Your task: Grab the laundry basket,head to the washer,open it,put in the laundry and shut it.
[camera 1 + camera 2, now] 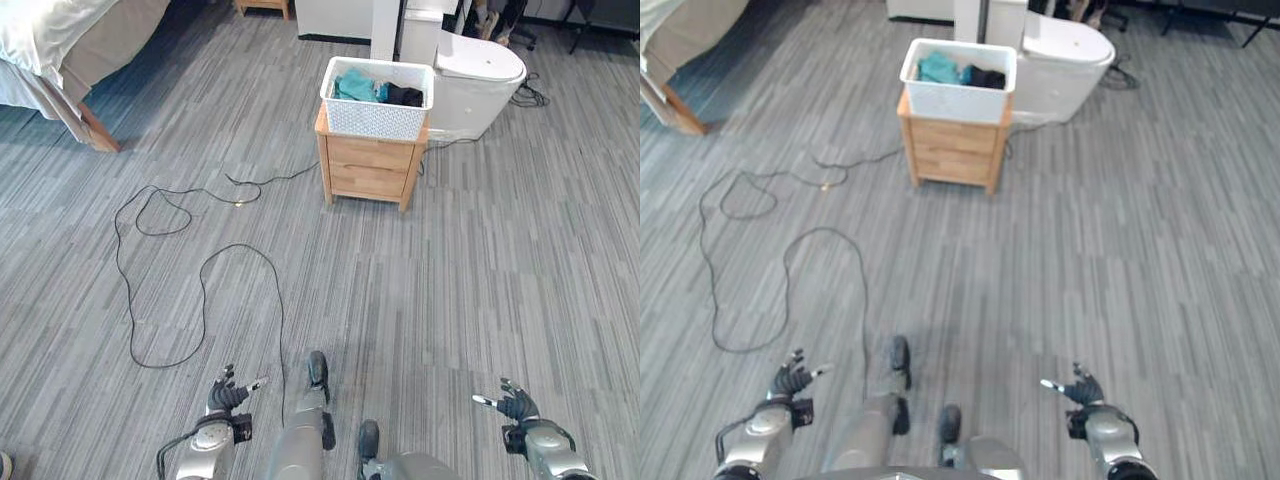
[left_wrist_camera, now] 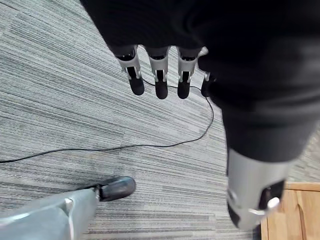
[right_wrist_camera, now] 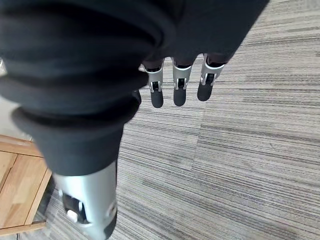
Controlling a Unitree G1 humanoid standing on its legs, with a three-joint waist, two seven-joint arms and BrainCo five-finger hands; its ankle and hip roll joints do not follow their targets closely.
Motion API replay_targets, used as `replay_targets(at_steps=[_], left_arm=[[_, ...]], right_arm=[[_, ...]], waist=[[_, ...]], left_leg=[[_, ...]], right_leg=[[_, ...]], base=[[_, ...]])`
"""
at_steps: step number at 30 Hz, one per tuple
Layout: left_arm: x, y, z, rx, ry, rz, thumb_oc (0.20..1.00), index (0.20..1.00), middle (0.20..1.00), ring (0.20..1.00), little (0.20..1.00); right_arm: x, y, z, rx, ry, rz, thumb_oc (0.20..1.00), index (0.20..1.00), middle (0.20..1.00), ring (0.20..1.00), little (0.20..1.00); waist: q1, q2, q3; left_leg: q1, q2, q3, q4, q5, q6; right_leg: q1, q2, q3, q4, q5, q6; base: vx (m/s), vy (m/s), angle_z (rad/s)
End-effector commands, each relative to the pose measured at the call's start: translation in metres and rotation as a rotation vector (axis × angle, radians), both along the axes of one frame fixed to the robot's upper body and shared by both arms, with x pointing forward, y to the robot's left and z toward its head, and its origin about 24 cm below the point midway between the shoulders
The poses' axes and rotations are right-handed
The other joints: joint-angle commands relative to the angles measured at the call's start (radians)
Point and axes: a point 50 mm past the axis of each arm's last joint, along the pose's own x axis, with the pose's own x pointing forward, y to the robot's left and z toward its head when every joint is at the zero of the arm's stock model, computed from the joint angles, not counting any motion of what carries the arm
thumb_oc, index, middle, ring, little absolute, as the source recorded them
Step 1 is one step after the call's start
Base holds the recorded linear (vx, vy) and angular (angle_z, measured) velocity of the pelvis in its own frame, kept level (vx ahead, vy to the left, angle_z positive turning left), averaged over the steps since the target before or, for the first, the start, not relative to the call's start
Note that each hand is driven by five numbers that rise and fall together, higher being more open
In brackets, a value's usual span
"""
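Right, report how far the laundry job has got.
Nothing done yet. The white laundry basket, holding clothes, sits on the wooden nightstand across the floor. The left hand and right hand hang open and empty. Left: reaching and grabbing the basket, then everything at the washer.

Silver-grey forearms end in dark ribbed wrist covers. The left robot hand (image 1: pixel 226 396) and right robot hand (image 1: pixel 516 404) carry silver fingers (image 2: pixel 159 80) capped with rounded dark tips; each thumb is a thick silver cylinder with dark inset fittings and a small screw.
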Motion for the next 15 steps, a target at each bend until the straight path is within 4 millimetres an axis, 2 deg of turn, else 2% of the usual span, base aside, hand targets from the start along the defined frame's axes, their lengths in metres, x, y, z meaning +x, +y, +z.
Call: replay_targets(at_steps=[1, 4, 5, 7, 9, 11, 14, 15], left_arm=[[-0.007, 0.015, 0.008, 0.053, -0.024, 0.006, 1.0, 1.0, 1.0, 1.0, 1.0], [-0.012, 0.019, 0.008, 0.056, -0.02, 0.016, 1.0, 1.0, 1.0, 1.0, 1.0], [-0.011, 0.023, 0.01, 0.074, -0.021, 0.01, 1.0, 1.0, 1.0, 1.0, 1.0], [-0.009, 0.024, 0.011, 0.084, -0.023, 0.001, 1.0, 1.0, 1.0, 1.0, 1.0], [-0.007, 0.024, 0.013, 0.094, -0.028, -0.008, 1.0, 1.0, 1.0, 1.0, 1.0], [-0.004, 0.025, 0.015, 0.096, -0.04, -0.007, 1.0, 1.0, 1.0, 1.0, 1.0], [-0.002, 0.026, 0.016, 0.097, -0.047, 0.002, 1.0, 1.0, 1.0, 1.0, 1.0], [-0.001, 0.025, 0.016, 0.095, -0.049, 0.0, 1.0, 1.0, 1.0, 1.0, 1.0]], right_arm=[[0.004, -0.004, 0.01, -0.017, -0.065, 0.017, 1.0, 1.0, 1.0, 1.0, 1.0], [0.01, 0.005, 0.013, 0.001, -0.092, 0.051, 1.0, 1.0, 1.0, 1.0, 1.0], [0.015, 0.01, 0.015, 0.008, -0.109, 0.068, 1.0, 1.0, 1.0, 1.0, 1.0], [0.018, 0.012, 0.016, 0.012, -0.117, 0.075, 1.0, 1.0, 1.0, 1.0, 1.0], [0.022, 0.016, 0.017, 0.018, -0.13, 0.086, 1.0, 1.0, 1.0, 1.0, 1.0], [0.026, 0.021, 0.018, 0.029, -0.135, 0.103, 1.0, 1.0, 1.0, 1.0, 1.0], [0.03, 0.022, 0.02, 0.03, -0.146, 0.115, 1.0, 1.0, 1.0, 1.0, 1.0], [0.033, 0.024, 0.022, 0.032, -0.157, 0.12, 1.0, 1.0, 1.0, 1.0, 1.0]], waist=[[0.036, -0.015, -0.052], [0.058, -0.033, -0.07], [0.064, -0.047, -0.071], [0.064, -0.049, -0.07], [0.062, -0.047, -0.068], [0.047, -0.035, -0.05], [0.034, -0.022, -0.039], [0.022, -0.014, -0.024]], left_leg=[[0.062, -0.006, 0.01, 0.055, 0.027, 0.016], [0.062, -0.001, 0.027, 0.127, -0.008, 0.035], [0.079, -0.005, 0.038, 0.149, -0.046, 0.054], [0.091, -0.007, 0.042, 0.15, -0.062, 0.063], [0.116, -0.019, 0.043, 0.148, -0.089, 0.08], [0.163, -0.034, 0.021, 0.129, -0.109, 0.096], [0.197, -0.035, 0.009, 0.105, -0.119, 0.098], [0.238, -0.037, 0.003, 0.08, -0.133, 0.099]], right_leg=[[0.033, -0.092, 0.084, 0.072, -0.116, 0.161], [0.028, -0.142, 0.091, 0.123, -0.125, 0.184], [0.005, -0.168, 0.094, 0.194, -0.119, 0.207], [-0.015, -0.174, 0.1, 0.24, -0.106, 0.215], [-0.056, -0.171, 0.112, 0.3, -0.067, 0.225], [-0.141, -0.149, 0.129, 0.343, -0.05, 0.21], [-0.207, -0.132, 0.108, 0.322, -0.044, 0.206], [-0.284, -0.123, 0.073, 0.289, -0.018, 0.202]], base=[[0.43, 0.234, -0.6], [0.39, 0.211, -0.89], [0.28, 0.143, -0.61], [0.2, 0.116, -0.31], [0.22, 0.129, -0.18], [0.2, 0.101, 0.02], [0.16, 0.038, 0.04], [0.25, -0.007, -0.01]])
